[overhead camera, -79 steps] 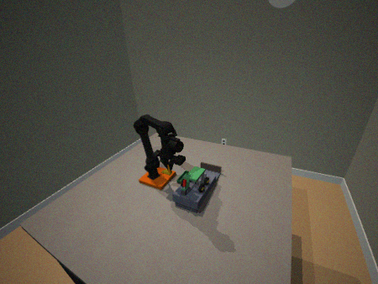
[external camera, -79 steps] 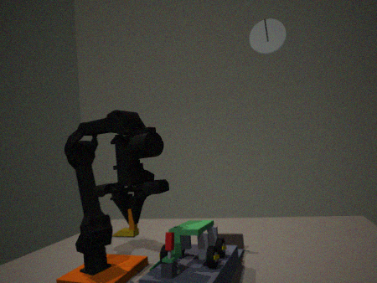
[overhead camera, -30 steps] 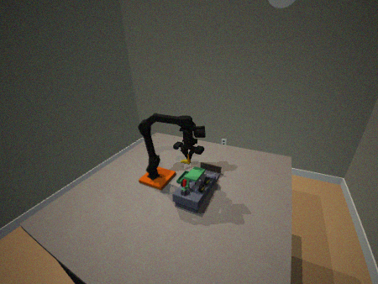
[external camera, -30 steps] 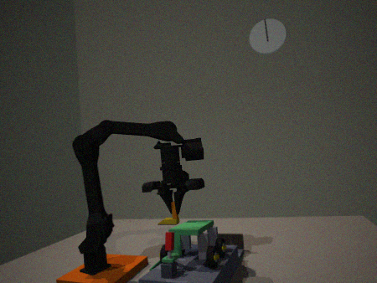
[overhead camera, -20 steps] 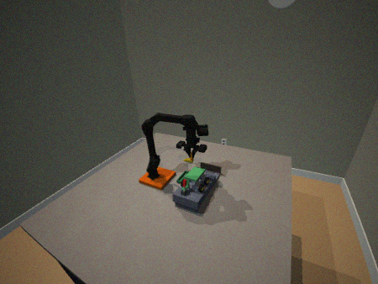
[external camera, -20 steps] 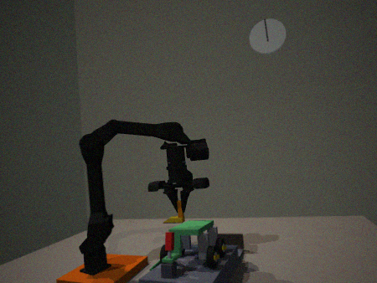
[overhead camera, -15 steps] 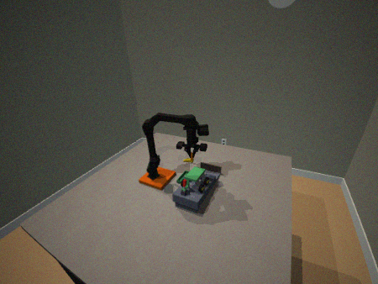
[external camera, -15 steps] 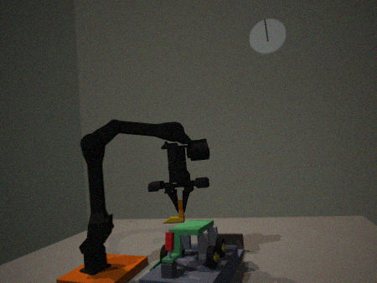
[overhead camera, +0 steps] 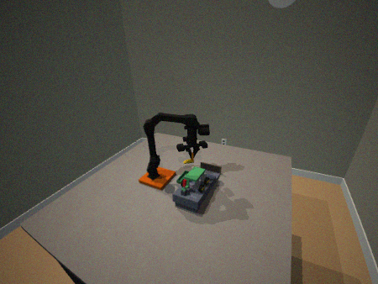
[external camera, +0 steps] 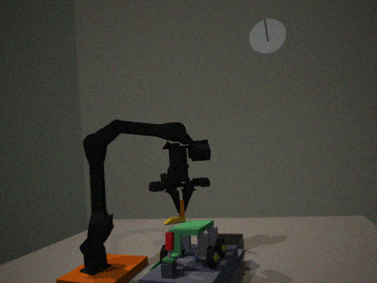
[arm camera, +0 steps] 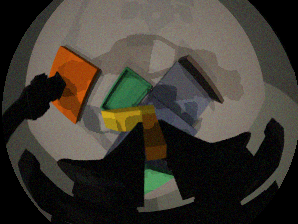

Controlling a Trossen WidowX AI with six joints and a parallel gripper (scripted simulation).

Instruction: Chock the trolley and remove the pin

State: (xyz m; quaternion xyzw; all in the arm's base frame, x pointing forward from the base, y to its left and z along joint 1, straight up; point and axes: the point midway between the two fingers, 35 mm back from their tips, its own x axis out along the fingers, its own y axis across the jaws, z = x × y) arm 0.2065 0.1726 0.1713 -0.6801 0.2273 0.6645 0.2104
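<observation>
chock (external camera: pixel 175 219) | held by handle above ramp | arm (external camera: pixel 98 184) arched, fingers (external camera: pixel 187 196) pointing down

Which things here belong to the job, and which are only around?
For the job: chock held by the tool, trolley, red pin, ramp, tray.
Only around: wall clock, wall socket, orange base plate.

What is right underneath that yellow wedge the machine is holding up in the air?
The yellow chock hangs by its orange handle from the end effector. Below it are the ramp and the edge of the green tray. The ramp beneath the trolley is mostly hidden by it.
</observation>
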